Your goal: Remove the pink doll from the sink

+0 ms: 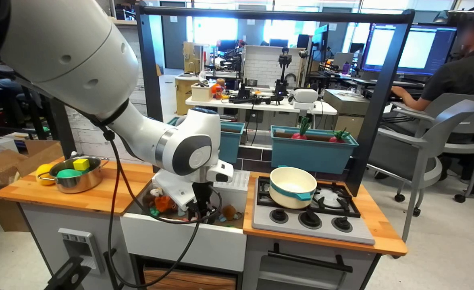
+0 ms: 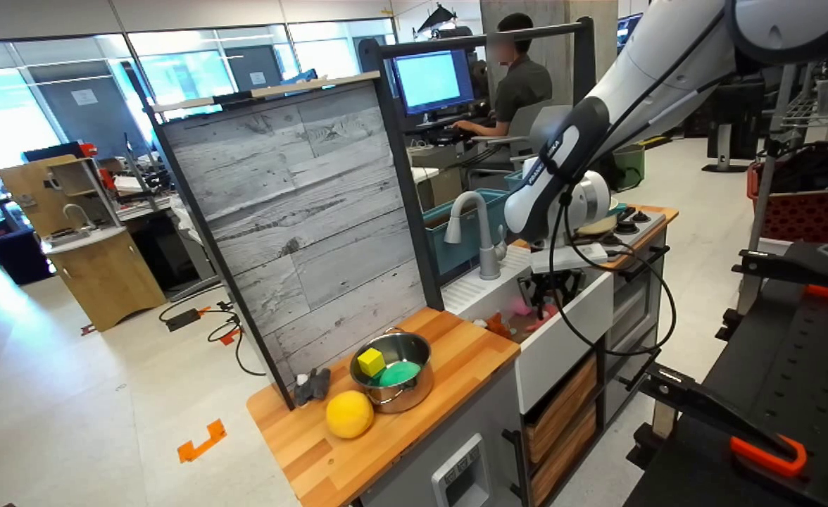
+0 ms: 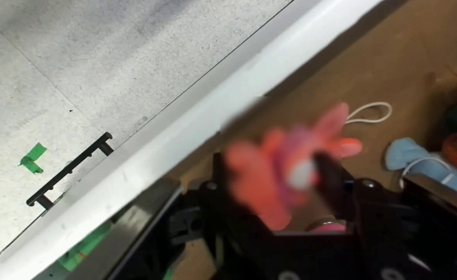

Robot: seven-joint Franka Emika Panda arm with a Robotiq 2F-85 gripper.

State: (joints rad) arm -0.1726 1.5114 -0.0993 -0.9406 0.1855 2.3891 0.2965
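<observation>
The sink (image 1: 180, 240) is a white apron-front basin between the wooden counter and the stovetop. Its front also shows in an exterior view (image 2: 562, 334), and its rim in the wrist view (image 3: 197, 128). The pink doll (image 3: 253, 175) is coral-pink with a purple band and a white patch, blurred in the wrist view. A little of it shows in an exterior view (image 2: 545, 317). My gripper (image 3: 277, 167) is down in the basin near the front wall. Its fingers are closing on the doll from both sides. The gripper also shows in both exterior views (image 1: 200, 210) (image 2: 542, 299).
In the basin lie an orange toy (image 1: 163, 204), a light-blue toy (image 3: 411, 155) and a pink round thing (image 3: 329, 227). The grey faucet (image 2: 488, 243) rises behind. A metal pot (image 1: 82, 183) stands on the counter, a cream pot (image 1: 287, 183) on the stovetop (image 1: 293, 225). A cable hangs from the arm.
</observation>
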